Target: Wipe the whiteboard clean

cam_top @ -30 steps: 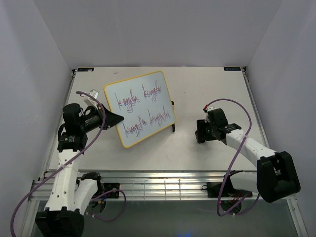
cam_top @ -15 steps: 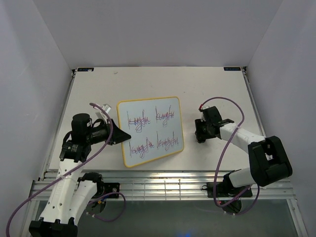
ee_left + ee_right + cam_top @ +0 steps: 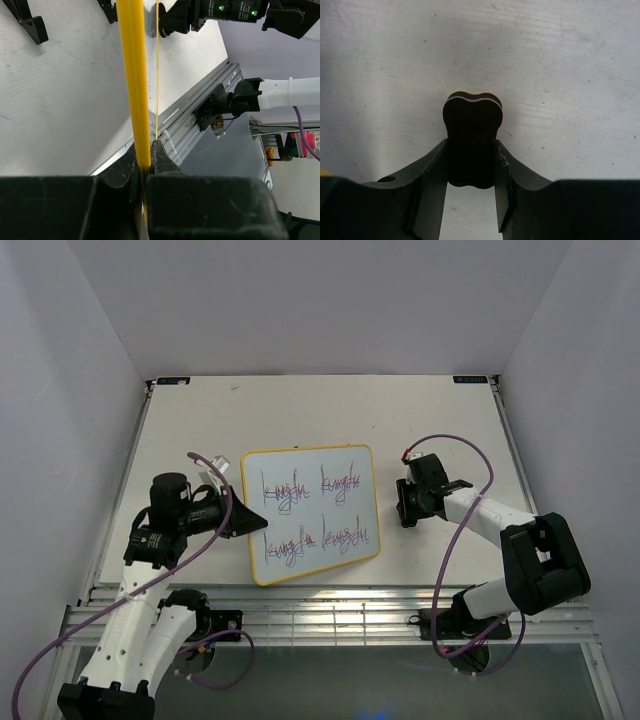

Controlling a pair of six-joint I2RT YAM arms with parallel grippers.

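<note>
The whiteboard [image 3: 312, 512], white with a thin yellow frame and red-purple handwriting, lies mid-table. My left gripper [image 3: 250, 521] is shut on its left edge; the left wrist view shows the yellow frame [image 3: 134, 75] edge-on, pinched between the fingers. My right gripper [image 3: 402, 508] sits just right of the board. In the right wrist view the small black eraser block [image 3: 472, 127] stands on the table between the fingers [image 3: 436, 170], which press its sides.
The table [image 3: 440, 430] is off-white with grey walls on three sides. A metal rail [image 3: 330, 605] runs along the near edge. Purple cables loop from both arms. The board's black feet [image 3: 30, 22] show in the left wrist view.
My left gripper has slid the whiteboard right and turned it nearly square to the table. My right gripper has shifted slightly toward the board's right edge.
</note>
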